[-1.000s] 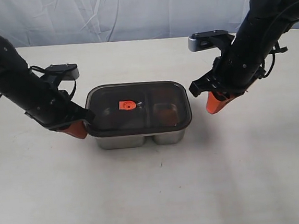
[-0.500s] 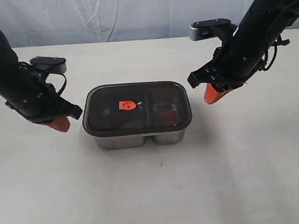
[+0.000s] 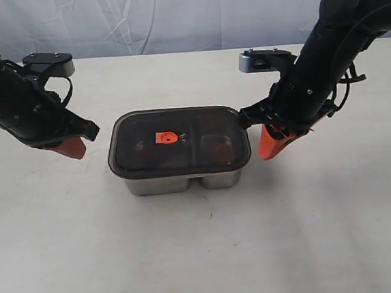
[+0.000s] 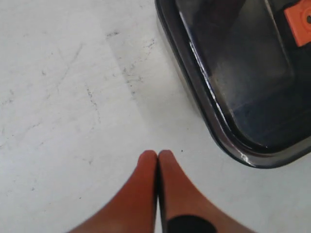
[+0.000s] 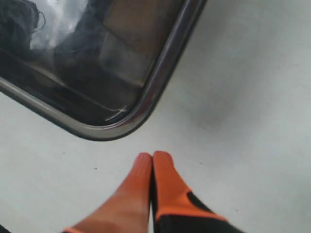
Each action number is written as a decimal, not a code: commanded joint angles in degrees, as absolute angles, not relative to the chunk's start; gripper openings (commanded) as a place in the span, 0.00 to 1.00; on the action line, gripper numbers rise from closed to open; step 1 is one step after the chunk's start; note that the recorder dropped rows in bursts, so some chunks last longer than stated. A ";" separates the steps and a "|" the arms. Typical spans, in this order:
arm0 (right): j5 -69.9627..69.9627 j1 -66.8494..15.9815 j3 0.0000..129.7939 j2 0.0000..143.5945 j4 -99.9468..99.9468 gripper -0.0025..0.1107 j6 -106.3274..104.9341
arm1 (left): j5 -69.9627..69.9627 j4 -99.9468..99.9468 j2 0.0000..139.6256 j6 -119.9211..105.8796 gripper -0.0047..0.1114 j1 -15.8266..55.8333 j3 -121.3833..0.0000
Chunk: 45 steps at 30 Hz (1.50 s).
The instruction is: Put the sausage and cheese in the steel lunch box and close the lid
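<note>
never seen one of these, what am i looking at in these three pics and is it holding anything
It is a robot with two black arms. The wide picture comes from a camera off the arms. The two close-ups come from a camera on each wrist, looking past the fingertips. On the pale table stands a steel lunch box with its dark see-through lid on top. What is inside is too dim to tell. Each arm ends in an orange-tipped gripper: the left gripper and the right gripper hang beside the box, one at each end, both shut and holding nothing.
</note>
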<state>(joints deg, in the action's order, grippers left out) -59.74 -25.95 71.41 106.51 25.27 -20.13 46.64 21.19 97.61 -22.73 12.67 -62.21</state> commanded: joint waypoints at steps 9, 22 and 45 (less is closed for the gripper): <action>-57.37 -28.09 71.73 110.56 26.20 0.01 -20.99 | 46.28 21.97 97.00 -23.03 0.04 12.54 -62.35; -57.98 -27.98 71.73 110.93 23.72 0.01 -20.99 | 46.06 21.97 97.00 -23.03 0.04 12.54 -62.35; -55.50 -27.98 78.16 102.26 4.37 0.01 -8.59 | 39.97 38.54 102.81 -36.08 0.04 12.67 -62.35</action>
<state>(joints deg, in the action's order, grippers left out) -55.47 -28.14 77.82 102.70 4.49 -8.79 40.73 35.45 102.44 -33.76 12.67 -62.21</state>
